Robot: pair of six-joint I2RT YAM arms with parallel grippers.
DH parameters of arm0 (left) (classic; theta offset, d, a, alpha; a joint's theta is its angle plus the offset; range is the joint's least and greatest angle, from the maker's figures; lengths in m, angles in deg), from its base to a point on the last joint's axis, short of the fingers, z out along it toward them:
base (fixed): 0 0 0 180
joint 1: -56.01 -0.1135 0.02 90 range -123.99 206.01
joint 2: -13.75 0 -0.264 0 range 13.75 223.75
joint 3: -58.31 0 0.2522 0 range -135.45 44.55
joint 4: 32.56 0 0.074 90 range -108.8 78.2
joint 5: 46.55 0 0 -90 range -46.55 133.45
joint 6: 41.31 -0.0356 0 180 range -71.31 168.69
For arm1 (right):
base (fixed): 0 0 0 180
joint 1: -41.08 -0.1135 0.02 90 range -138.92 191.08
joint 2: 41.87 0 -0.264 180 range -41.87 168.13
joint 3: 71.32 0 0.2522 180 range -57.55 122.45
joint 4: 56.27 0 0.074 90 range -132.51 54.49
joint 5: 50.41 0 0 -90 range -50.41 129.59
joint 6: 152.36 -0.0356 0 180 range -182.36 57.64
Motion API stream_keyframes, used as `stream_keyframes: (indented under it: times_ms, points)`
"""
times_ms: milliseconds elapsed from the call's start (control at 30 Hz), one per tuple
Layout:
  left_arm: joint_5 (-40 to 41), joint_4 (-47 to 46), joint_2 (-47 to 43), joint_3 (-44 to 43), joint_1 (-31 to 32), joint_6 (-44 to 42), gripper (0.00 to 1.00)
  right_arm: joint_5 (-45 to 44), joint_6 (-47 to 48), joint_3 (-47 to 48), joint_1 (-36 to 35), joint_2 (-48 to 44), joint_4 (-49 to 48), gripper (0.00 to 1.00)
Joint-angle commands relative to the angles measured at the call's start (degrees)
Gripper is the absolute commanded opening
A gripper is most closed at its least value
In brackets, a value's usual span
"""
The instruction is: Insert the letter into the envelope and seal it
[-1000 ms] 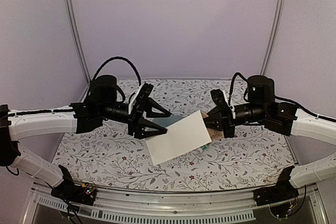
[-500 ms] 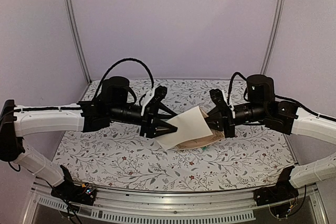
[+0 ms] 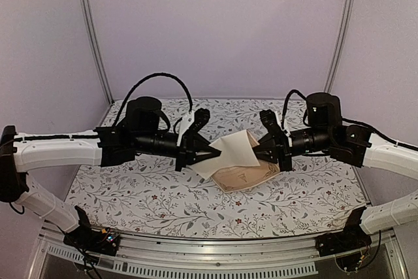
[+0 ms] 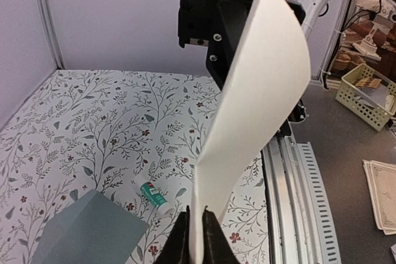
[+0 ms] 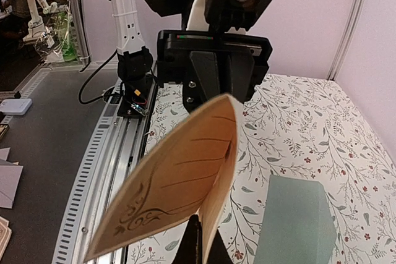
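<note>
L fingers & R fingers each tight on opp. edges of bowed letter, midair

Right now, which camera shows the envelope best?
The right wrist view: the envelope lies flat on the table, teal face clear, only its lower end cut off by the frame. The left wrist view catches one greyish corner. In the top view the letter seems to hide it.

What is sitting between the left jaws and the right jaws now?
Only the letter, bowed in the air, with the left jaws shut on one edge and the right jaws on the opposite edge. The top external view shows it.
</note>
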Motion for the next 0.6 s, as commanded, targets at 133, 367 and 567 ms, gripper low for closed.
stream_keyframes:
  times_ms: [133,367,567]
  points:
    - [2.4,0.1,-3.1,0.2,1.3,0.0,0.0,-4.2,-1.9,0.6,-0.5,-2.2,-1.3,0.2]
    - [6.2,-0.2,-7.9,0.9,1.3,3.8,0.0,-15.9,-5.8,0.0,-0.4,-7.0,-1.5,0.75]
    - [14.9,-1.6,-13.7,2.3,1.3,8.1,0.0,-16.1,-7.3,-5.9,-0.4,-15.7,-5.1,0.84]
